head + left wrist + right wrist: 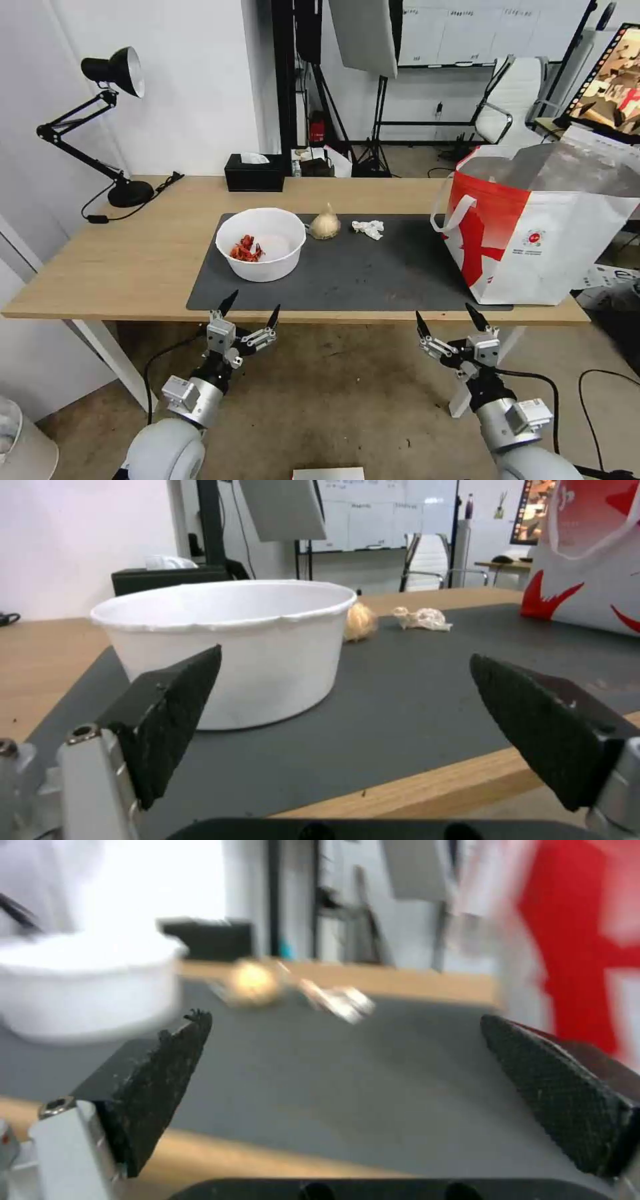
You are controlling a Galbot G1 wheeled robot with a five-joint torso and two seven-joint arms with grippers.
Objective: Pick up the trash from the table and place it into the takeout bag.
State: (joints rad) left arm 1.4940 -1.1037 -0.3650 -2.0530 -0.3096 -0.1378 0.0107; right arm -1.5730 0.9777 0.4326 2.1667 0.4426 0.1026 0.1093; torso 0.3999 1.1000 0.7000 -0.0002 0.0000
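1. The left gripper (251, 307) hangs just off the near edge of the table (120, 267), in front of the white bowl (261, 243). Its fingers are spread wide, holding nothing and touching nothing.
2. The right gripper (450, 318) sits at the same near edge, in front of the open part of the dark grey mat (360, 273) and to the left of the takeout bag (540, 233). Its fingers are likewise spread wide and empty.
3. The bowl stands on the left part of the mat with red scraps (246, 251) inside it. The beige knotted baggie (325, 225) lies just beside its right rim, and the crumpled white napkin (369, 229) lies near the baggie, farther right.
4. The takeout bag stands upright on the right end of the table, its mouth open and the silver lining showing.
5. A black tissue box (255, 173) sits at the far edge of the table, and a black desk lamp (107, 127) stands at the far left corner.
6. The head view looks down into the bowl and shows the scraps; the left wrist view shows the bowl's (233, 645) outer wall from the side, close behind one finger, with the contents hidden.
7. The right wrist view is blurred, yet its two finger pads (560, 1095) stand far apart with bare mat between them.
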